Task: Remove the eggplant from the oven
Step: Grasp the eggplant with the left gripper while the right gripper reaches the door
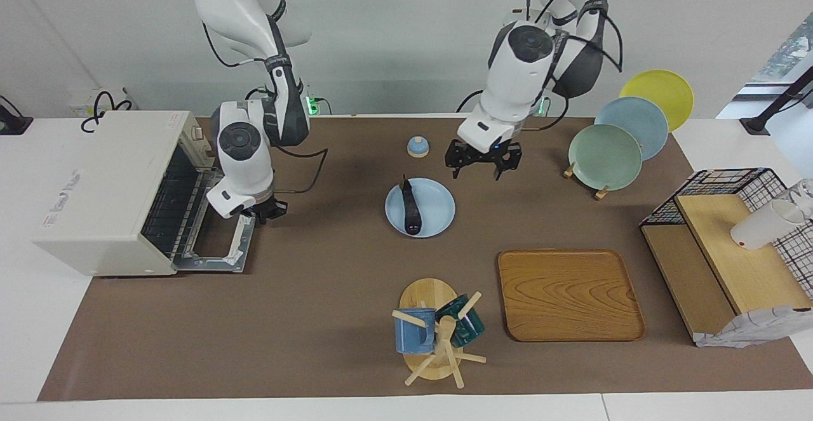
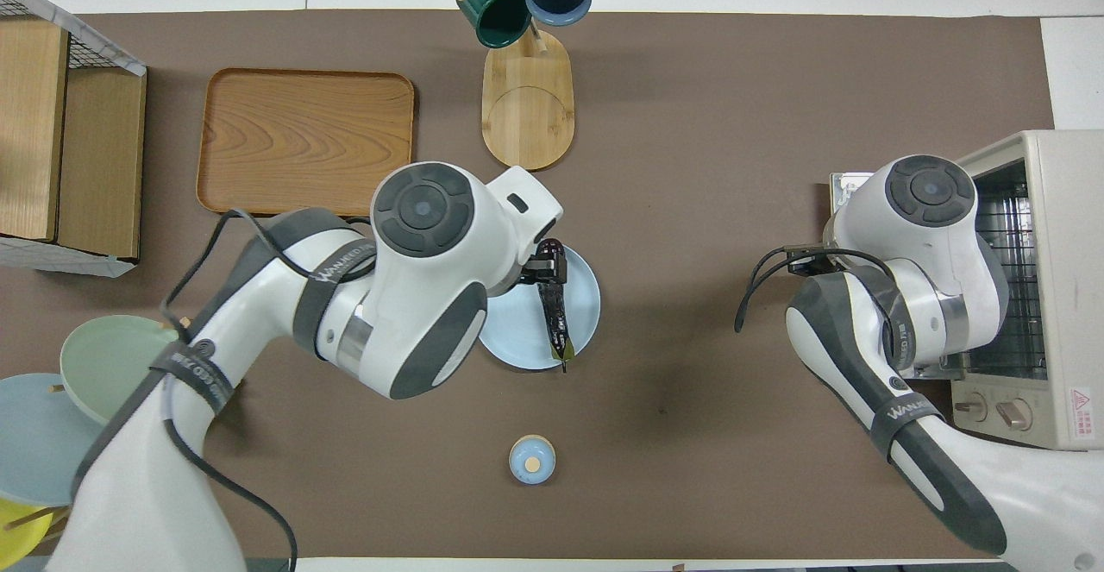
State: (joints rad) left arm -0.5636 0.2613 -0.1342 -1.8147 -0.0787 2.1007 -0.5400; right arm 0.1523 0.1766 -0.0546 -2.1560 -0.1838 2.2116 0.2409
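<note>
Small blue bell sits nearest the robots, mid-table, on the brown mat.

Left gripper: raised over the mat, beside the light blue plate toward the left arm's end of the table. Fingers spread, nothing between them. In the overhead view the left arm's wrist overlaps the plate's edge; the facing view shows the gripper apart from both plate and eggplant.

Eggplant: lies flat on the light blue plate, on the half toward the right arm's end, long axis running nearer-to-farther, thin stem pointing toward the robots. Out of the oven, well apart from it. No contact with either gripper. Overhead view confirms: eggplant on the plate.

Right gripper: low, over the corner of the oven's dropped door, in front of the open cavity. Finger state: cannot tell. Wire rack visible inside the oven; nothing seen on it.

Plate rack with green, blue and yellow plates stands toward the left arm's end.

Farther from the robots: wooden tray, then mug tree carrying a blue mug and a dark teal mug. Wire basket shelf at the left arm's end, white cup lying on it.
</note>
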